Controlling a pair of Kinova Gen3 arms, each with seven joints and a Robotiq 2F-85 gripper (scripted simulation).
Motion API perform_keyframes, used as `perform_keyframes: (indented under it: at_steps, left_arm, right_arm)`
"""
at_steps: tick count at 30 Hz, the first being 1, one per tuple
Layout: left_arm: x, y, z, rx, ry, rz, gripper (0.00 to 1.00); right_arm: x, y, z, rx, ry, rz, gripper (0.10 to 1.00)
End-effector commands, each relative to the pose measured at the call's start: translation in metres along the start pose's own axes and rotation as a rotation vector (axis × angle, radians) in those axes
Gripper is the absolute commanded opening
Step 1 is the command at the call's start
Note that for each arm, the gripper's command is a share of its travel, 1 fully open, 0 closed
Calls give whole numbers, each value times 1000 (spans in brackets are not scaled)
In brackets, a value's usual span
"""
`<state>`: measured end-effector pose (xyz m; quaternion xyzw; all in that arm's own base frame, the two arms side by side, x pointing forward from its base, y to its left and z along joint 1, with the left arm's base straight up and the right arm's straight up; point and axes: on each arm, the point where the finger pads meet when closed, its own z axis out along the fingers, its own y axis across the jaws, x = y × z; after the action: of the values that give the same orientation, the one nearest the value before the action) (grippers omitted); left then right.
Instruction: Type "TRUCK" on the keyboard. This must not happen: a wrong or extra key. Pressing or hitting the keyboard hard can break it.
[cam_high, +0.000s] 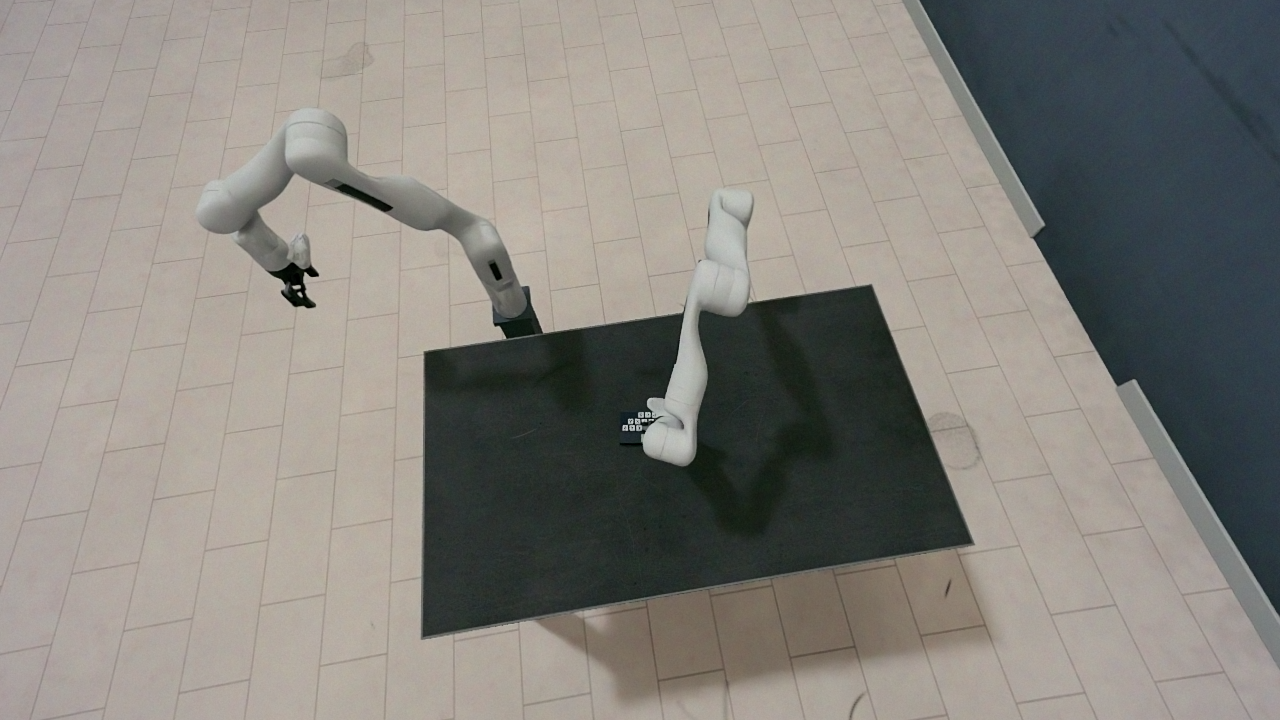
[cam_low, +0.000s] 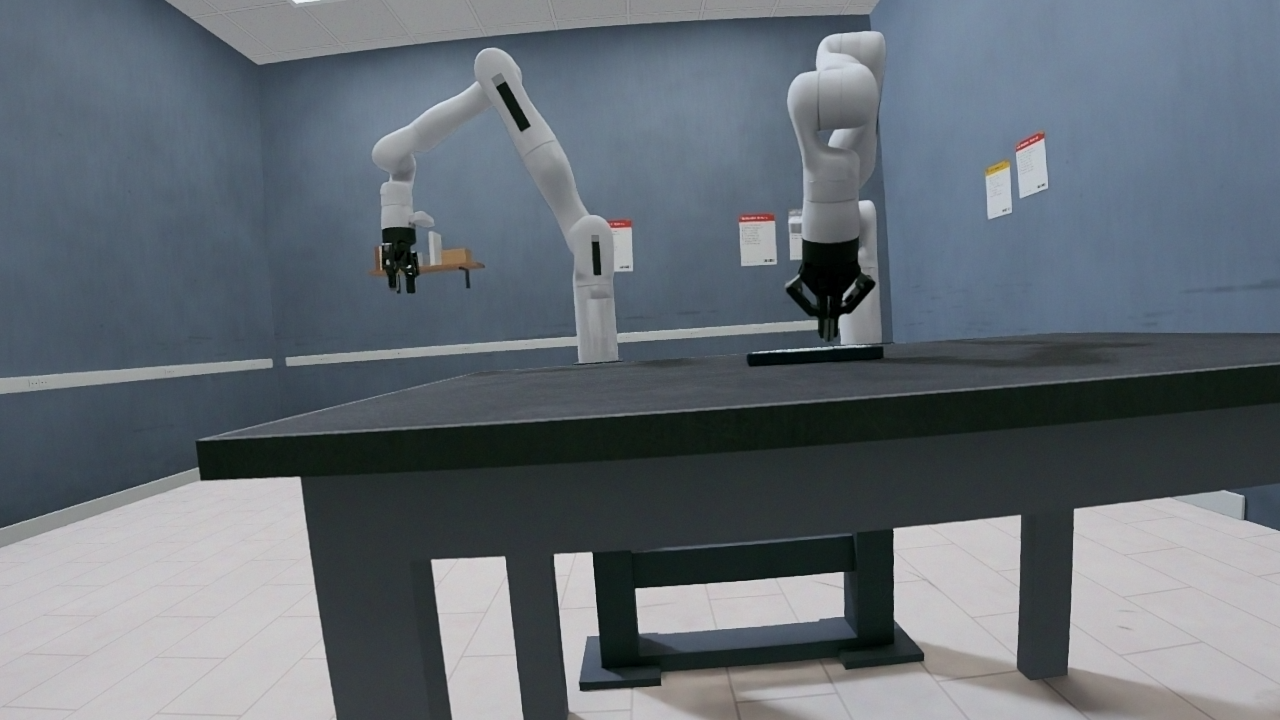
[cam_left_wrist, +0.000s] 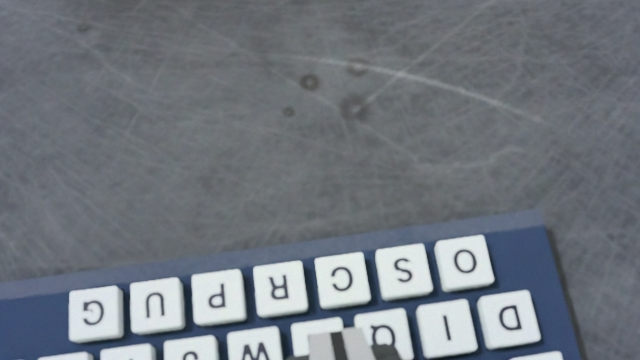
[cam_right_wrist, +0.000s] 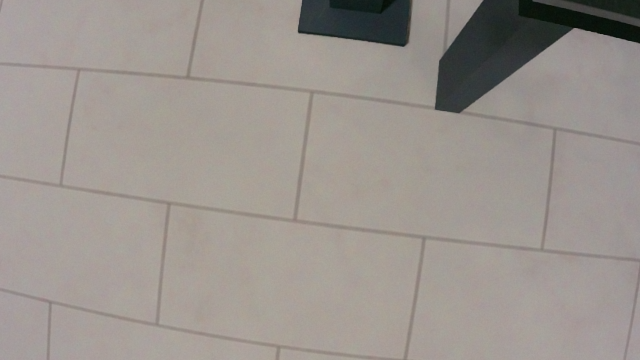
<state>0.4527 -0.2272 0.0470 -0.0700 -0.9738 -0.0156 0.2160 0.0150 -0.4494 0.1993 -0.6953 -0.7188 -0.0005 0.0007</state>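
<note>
The blue keyboard (cam_high: 629, 439) (cam_low: 778, 358) (cam_left_wrist: 517, 250) lies on the dark table, with white lettered keys that appear upside down in the left wrist view. There the R key (cam_left_wrist: 280, 289), C key (cam_left_wrist: 342, 280) and U key (cam_left_wrist: 157, 306) show in the top visible row. T and K cannot be made out. My left gripper (cam_low: 828, 336) (cam_left_wrist: 337, 345) is shut and empty, pointing down just above the keyboard. Its fingertips cover part of a key between W and Q; contact cannot be made out. My right gripper (cam_high: 310, 288) (cam_low: 403, 288) is open and empty, away from the table.
The table (cam_high: 537, 537) (cam_low: 537, 394) (cam_left_wrist: 200, 150) extends around the keyboard. The left arm (cam_high: 689, 367) hides part of the keyboard in the top view. The right wrist view shows floor tiles (cam_right_wrist: 350, 175) and a table leg (cam_right_wrist: 480, 60).
</note>
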Motion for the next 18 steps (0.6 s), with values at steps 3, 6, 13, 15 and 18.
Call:
perform_keyframes:
  at_steps: [3,6,13,15,18]
  left_arm:
    - [1,-1,-1,1,-2,0,99]
    - [5,-2,1,1,-2,0,99]
    - [15,-7,6,1,-2,0,99]
    - [20,-9,8,1,-2,0,99]
    - [27,-11,11,1,-2,0,99]
  right_arm:
    - [0,0,-1,0,-2,0,1000]
    - [0,0,-1,0,-2,0,1000]
    - [0,0,-1,0,-2,0,1000]
    - [0,0,-1,0,-2,0,1000]
    - [0,0,-1,0,-2,0,1000]
